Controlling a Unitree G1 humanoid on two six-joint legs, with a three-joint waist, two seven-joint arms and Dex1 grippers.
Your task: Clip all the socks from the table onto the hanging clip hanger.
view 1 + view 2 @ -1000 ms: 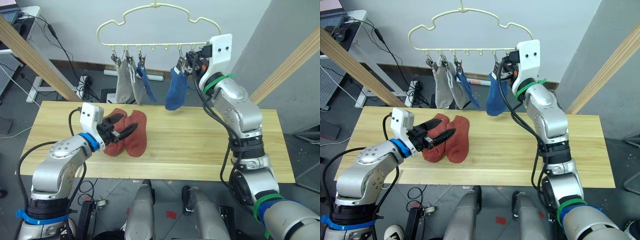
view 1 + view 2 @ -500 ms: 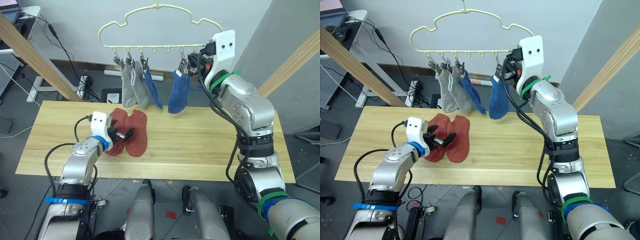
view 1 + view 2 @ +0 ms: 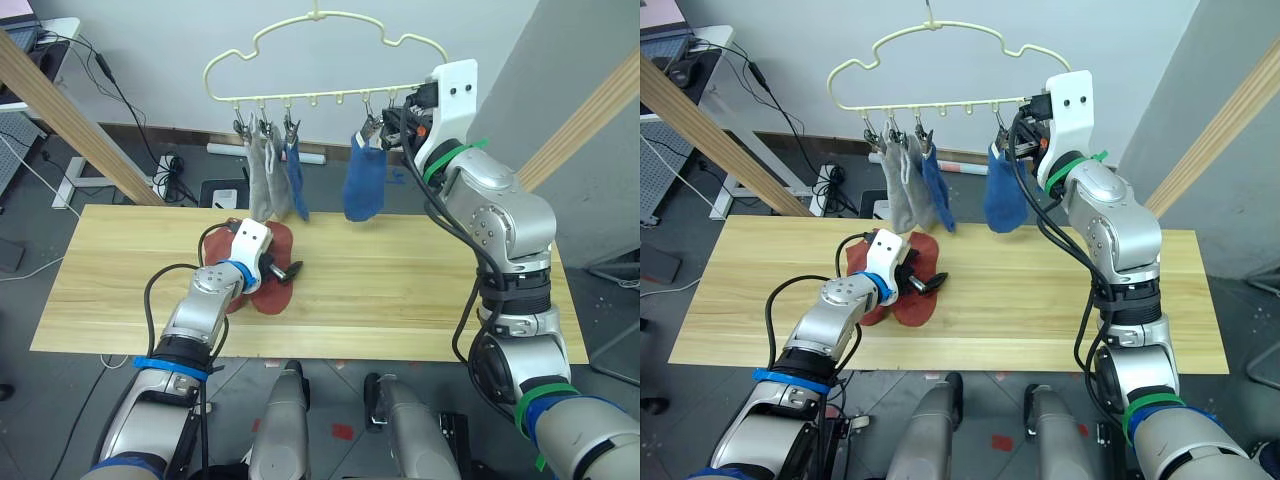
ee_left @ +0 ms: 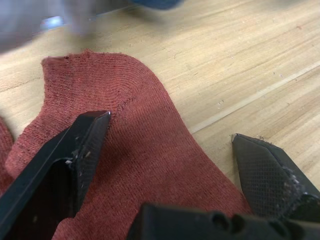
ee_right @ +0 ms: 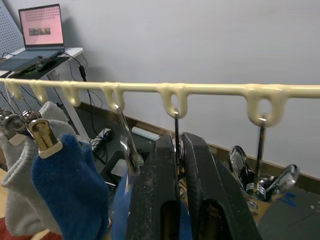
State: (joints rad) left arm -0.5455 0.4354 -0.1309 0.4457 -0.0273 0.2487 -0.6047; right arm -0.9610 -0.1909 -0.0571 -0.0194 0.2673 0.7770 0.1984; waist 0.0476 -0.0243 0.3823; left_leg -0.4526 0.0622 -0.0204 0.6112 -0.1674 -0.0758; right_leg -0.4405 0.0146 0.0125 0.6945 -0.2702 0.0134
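The pale-yellow clip hanger [image 3: 320,40] hangs above the table [image 3: 430,290]. Two grey socks [image 3: 262,185] and a blue sock [image 3: 296,180] hang from its left clips. A second blue sock [image 3: 364,188] hangs further right. My right gripper [image 3: 385,125] is up at the clip just right of that sock's, and its fingers [image 5: 162,165] are shut on the clip's metal. Two rust-red socks [image 3: 270,298] lie side by side on the table. My left gripper [image 4: 170,150] is open just over the right one [image 4: 140,165], one finger [image 4: 75,155] above the fabric and the other beside its edge.
Thick wooden poles slant at the left [image 3: 70,110] and the right [image 3: 590,110] of the table. Cables and a power strip [image 3: 170,165] lie on the floor behind it. A laptop [image 5: 42,25] sits on a desk beyond the hanger.
My left gripper has travelled right across the red socks and now sits over the right one. The hung socks have swung slightly. The right gripper stays at its clip.
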